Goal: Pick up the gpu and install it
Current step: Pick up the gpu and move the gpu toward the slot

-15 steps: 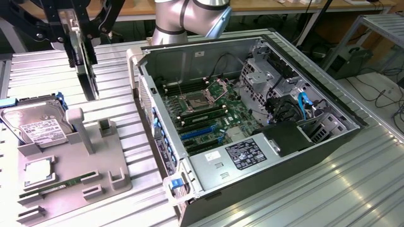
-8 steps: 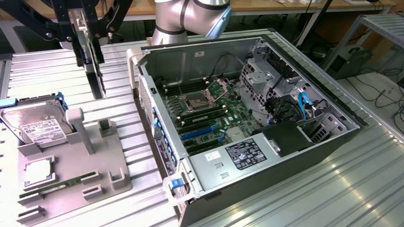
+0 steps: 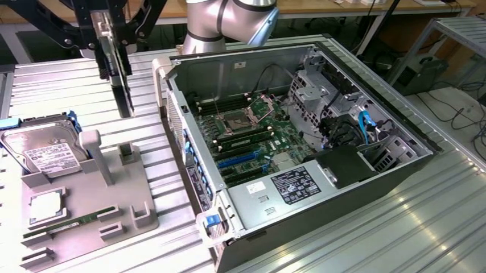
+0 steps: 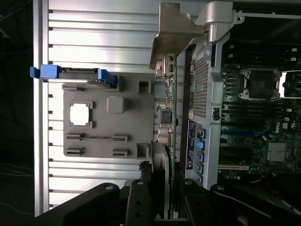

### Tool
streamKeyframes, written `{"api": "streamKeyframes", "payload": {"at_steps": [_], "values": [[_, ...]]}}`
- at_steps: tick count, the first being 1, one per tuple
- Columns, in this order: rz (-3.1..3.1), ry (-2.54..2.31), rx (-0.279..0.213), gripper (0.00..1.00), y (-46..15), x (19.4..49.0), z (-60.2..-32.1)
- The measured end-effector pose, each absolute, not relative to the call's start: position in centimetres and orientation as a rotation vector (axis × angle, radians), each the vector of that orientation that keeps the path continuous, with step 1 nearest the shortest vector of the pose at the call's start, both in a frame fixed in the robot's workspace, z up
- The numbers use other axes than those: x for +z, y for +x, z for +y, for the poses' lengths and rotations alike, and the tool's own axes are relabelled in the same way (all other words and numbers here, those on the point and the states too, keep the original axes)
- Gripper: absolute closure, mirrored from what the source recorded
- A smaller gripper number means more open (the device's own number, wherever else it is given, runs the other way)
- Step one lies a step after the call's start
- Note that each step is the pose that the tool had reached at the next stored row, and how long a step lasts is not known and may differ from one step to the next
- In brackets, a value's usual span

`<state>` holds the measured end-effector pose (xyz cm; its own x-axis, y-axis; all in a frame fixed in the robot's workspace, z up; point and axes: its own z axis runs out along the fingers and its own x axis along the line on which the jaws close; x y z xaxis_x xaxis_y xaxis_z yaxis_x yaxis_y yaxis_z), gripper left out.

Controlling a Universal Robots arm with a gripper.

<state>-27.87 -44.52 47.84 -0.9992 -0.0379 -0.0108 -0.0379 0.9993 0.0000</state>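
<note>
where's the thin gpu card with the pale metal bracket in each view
Exterior view: gpu hangs upright at the exterior view's upper left, beyond the grey plastic parts tray.
Wrist view: gpu edge-on between that tray and the open metal computer case.
Shared landmark: the tray.

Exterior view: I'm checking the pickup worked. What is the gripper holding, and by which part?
The gripper holds the gpu by its upper edge, away from the metal bracket; the card hangs upright above the table.
</note>
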Motion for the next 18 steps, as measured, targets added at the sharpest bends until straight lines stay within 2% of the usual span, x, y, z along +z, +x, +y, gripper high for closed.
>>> {"api": "streamKeyframes", "payload": {"at_steps": [18], "values": [[3.13, -0.059, 0.0, 0.73, -25.9, 47.8, -44.5]]}}
